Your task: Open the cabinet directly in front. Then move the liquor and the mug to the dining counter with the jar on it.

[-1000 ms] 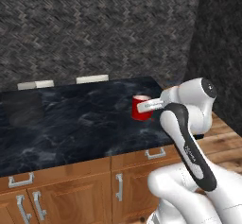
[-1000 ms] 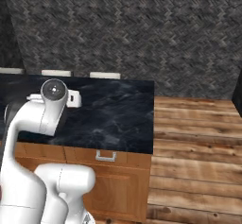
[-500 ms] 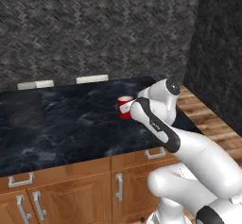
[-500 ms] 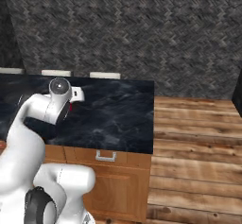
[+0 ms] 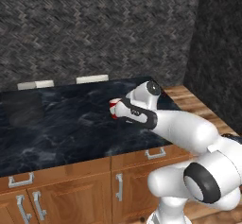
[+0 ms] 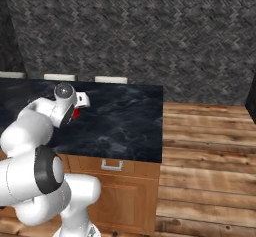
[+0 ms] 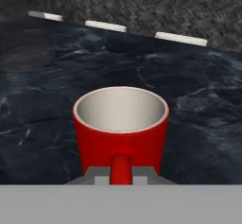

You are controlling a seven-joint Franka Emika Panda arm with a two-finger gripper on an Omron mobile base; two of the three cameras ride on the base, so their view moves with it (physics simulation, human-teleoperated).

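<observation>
The mug is red with a whitish inside, and it hangs upright just above the dining counter. My gripper is shut on its handle, one fingertip on each side. From the left base view, the mug shows at the tip of my gripper, over the right half of the black marbled dining counter. The right base view has the mug peeking out behind my hand, above the dining counter. The cabinet and the liquor are out of view.
A dark round patch lies on the counter's left part; I cannot tell whether it is the jar. White strips line the wall base. The counter ends at the right over a wooden floor. Brown cabinet fronts with silver handles stand below.
The arm has swung left and folded lower, carrying the mug from near the counter's right end toward its middle. The grip on the handle has stayed shut.
</observation>
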